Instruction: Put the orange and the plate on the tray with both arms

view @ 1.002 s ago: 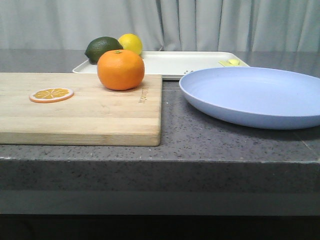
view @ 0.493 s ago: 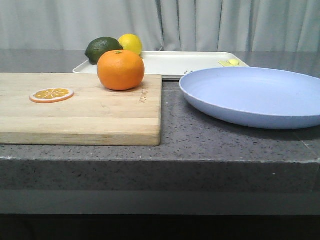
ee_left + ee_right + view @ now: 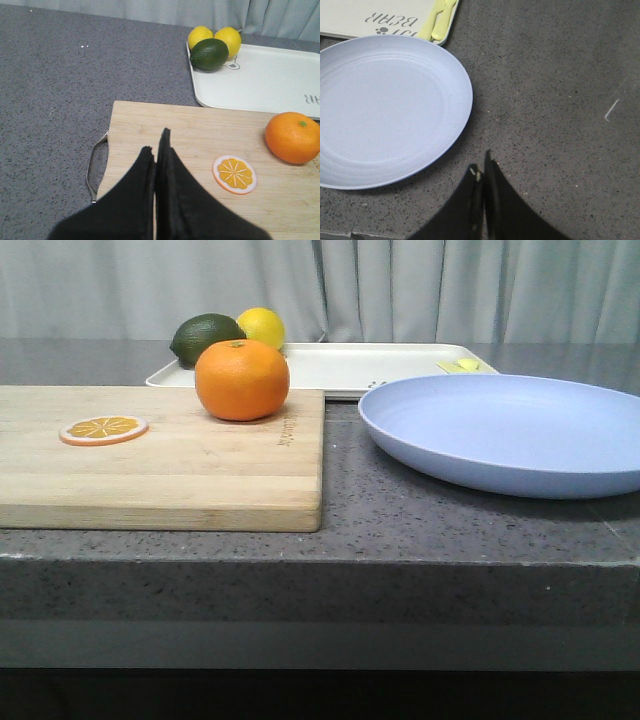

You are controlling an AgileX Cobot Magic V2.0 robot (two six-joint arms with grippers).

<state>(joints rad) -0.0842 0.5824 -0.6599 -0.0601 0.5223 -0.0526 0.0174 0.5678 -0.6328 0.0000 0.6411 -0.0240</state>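
The orange (image 3: 242, 379) sits on the far right part of a wooden cutting board (image 3: 180, 480); it also shows in the left wrist view (image 3: 292, 137). The lavender-blue plate (image 3: 510, 430) lies on the grey counter to the right, also seen in the right wrist view (image 3: 385, 107). The cream-white tray (image 3: 380, 365) lies behind both. My left gripper (image 3: 156, 142) is shut and empty above the board's handle end, well apart from the orange. My right gripper (image 3: 481, 165) is shut and empty above bare counter beside the plate's rim. Neither gripper shows in the front view.
An orange slice disc (image 3: 103, 428) lies on the board. A dark green lime (image 3: 209, 54) and two lemons (image 3: 200, 36) sit at the tray's far left corner. A yellow utensil (image 3: 437, 20) lies on the tray's right end. The board has a metal handle (image 3: 95, 162).
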